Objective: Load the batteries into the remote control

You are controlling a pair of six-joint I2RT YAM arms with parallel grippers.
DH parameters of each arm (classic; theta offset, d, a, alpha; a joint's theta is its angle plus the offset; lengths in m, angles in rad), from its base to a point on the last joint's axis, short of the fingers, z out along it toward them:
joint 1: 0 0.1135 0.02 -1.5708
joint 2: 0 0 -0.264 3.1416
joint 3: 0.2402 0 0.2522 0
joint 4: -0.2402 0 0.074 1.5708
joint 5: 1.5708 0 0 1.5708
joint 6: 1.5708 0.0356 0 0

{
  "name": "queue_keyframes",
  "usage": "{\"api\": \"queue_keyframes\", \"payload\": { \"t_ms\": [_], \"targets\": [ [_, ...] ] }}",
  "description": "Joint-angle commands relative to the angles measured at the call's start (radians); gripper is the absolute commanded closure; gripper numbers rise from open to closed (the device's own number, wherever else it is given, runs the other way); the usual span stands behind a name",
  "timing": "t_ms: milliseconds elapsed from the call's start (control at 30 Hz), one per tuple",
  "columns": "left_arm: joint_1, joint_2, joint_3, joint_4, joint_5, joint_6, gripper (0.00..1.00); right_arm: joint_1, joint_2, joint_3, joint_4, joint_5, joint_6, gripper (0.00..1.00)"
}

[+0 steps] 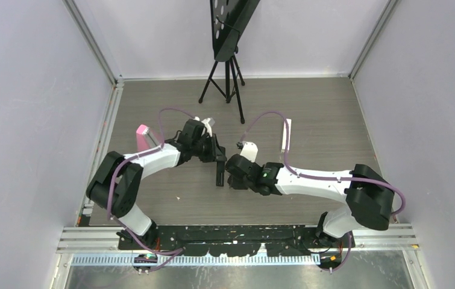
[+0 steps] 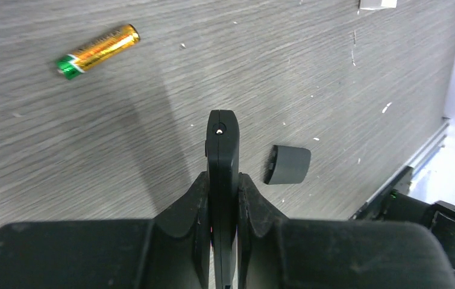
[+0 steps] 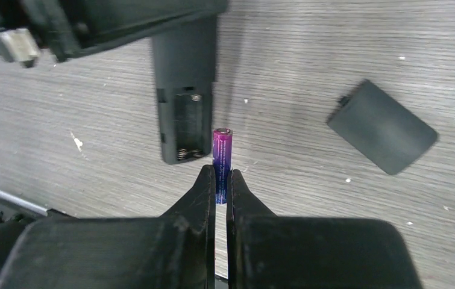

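1. Right gripper, closest in its own view, is pinched shut on nothing, with the purple battery beyond its fingertips. That battery lies parallel to the remote's open bay, just beside it on the cover side; once it is gripped, a short sideways move should seat it.
2. Left gripper is clamped on the remote, seen edge-on; a gold battery lies well away from it.
3. From above, both grippers meet at the remote, the right one just beside its near end.
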Motion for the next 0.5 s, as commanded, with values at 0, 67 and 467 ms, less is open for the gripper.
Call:
{"api": "queue_keyframes", "payload": {
  "t_ms": [0, 67, 467],
  "targets": [
    [0.003, 0.039, -0.027, 0.185, 0.142, -0.077, 1.0, 0.001, 0.019, 0.017, 0.126, -0.083, -0.041, 0.99],
    [0.003, 0.045, -0.031, 0.183, 0.132, -0.082, 1.0, -0.005, 0.038, 0.02, 0.14, -0.1, -0.029, 0.99],
    [0.004, 0.08, -0.001, 0.1, 0.123, -0.101, 1.0, -0.033, 0.132, 0.052, 0.162, -0.154, -0.043, 0.98]
  ]
}}
